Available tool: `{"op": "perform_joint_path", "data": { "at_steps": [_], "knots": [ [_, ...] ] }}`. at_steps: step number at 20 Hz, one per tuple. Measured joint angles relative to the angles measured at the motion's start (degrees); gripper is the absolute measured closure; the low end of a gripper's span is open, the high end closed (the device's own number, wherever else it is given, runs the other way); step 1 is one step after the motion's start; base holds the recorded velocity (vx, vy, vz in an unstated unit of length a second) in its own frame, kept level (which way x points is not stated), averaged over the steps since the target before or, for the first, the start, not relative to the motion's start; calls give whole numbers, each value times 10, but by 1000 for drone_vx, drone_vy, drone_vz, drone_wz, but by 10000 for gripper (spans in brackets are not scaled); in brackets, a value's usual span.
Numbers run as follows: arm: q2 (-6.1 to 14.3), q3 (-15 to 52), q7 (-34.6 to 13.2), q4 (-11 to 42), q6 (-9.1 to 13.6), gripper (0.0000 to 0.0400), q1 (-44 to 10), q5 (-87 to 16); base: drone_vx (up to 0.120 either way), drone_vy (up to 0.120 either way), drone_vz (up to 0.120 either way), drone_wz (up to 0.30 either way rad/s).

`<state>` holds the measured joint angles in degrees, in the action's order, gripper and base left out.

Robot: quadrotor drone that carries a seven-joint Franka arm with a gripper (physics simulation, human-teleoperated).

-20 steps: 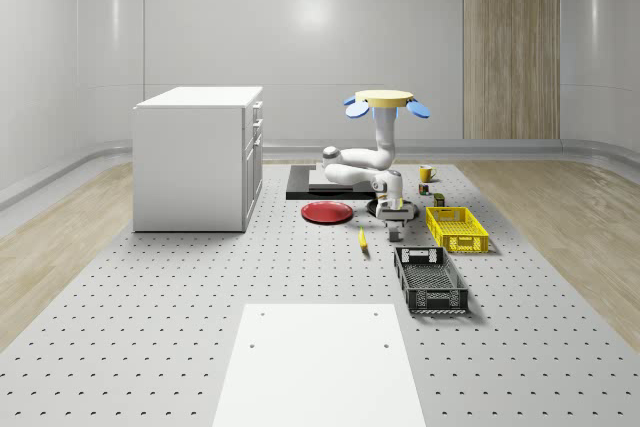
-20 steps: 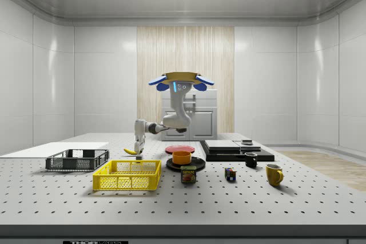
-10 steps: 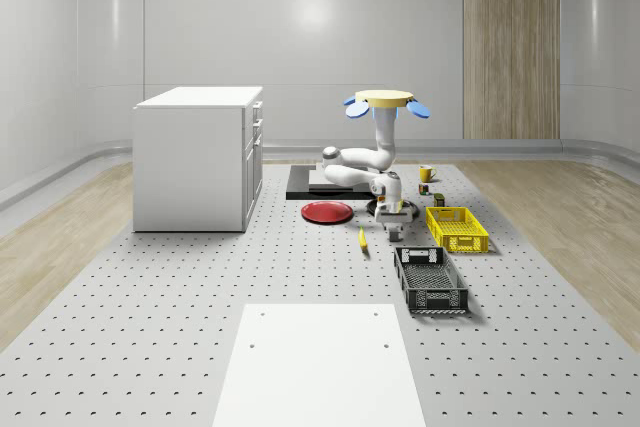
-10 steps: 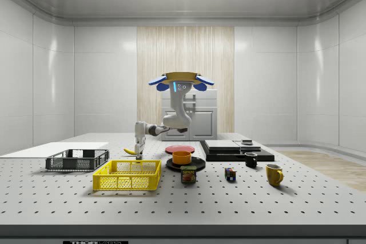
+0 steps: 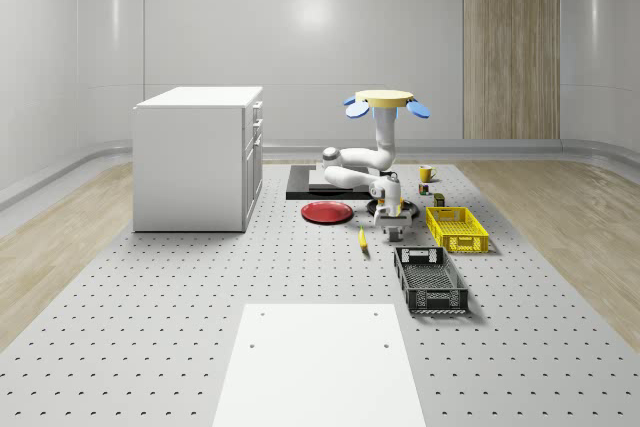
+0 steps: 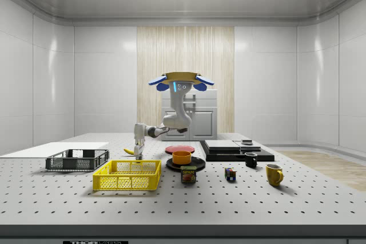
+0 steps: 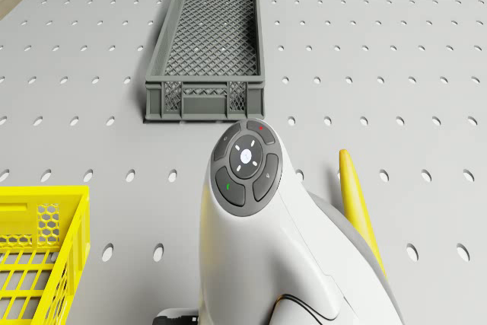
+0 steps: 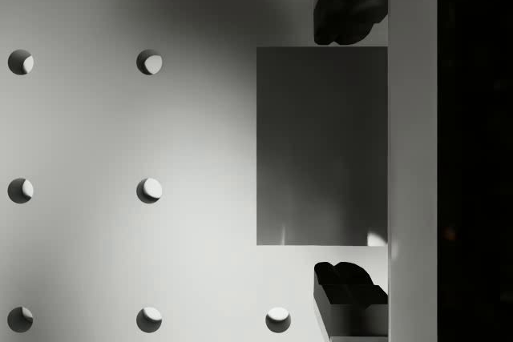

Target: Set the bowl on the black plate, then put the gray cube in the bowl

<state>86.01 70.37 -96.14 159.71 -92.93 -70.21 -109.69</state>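
The drone [image 5: 388, 100] is hovering above the middle of the table [image 5: 150, 297], well in from every edge, with the arm reaching down between the yellow crate [image 6: 127, 175] and the banana; the gripper [image 8: 350, 150] is hanging low over the gray cube [image 8: 321, 146], its fingers [image 8: 349, 10] standing apart on either side of the cube and gripping nothing; the orange bowl [image 6: 182, 157] is already sitting on the black plate [image 6: 197, 164], so the cube seems to be the step in hand.

One finger is looking closer to the cube than the other; closing from here is likely to shove the cube sideways across the table first, or pinch it off-centre; any sway of the hovering drone is adding to that risk. A weak hold may be letting the cube slip on the way to the bowl; the banana [image 7: 358, 203] and both crates are lying near enough to be clipped.
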Motion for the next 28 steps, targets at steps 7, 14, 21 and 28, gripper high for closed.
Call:
{"op": "perform_joint_path", "data": {
  "at_steps": [7, 14, 21, 28],
  "knots": [
    [0, -13, 0, -8, -7, 73, -5, -12, 0, 0, 0, 0],
    [0, -16, 0, -10, -8, 136, -7, -15, 0, 0, 0, 0],
    [0, -5, 0, -6, -4, 147, -5, -4, 0, 0, 0, 0],
    [2, 39, -1, 7, 13, 149, 1, 37, 0, 0, 91, 0]
  ]
}}
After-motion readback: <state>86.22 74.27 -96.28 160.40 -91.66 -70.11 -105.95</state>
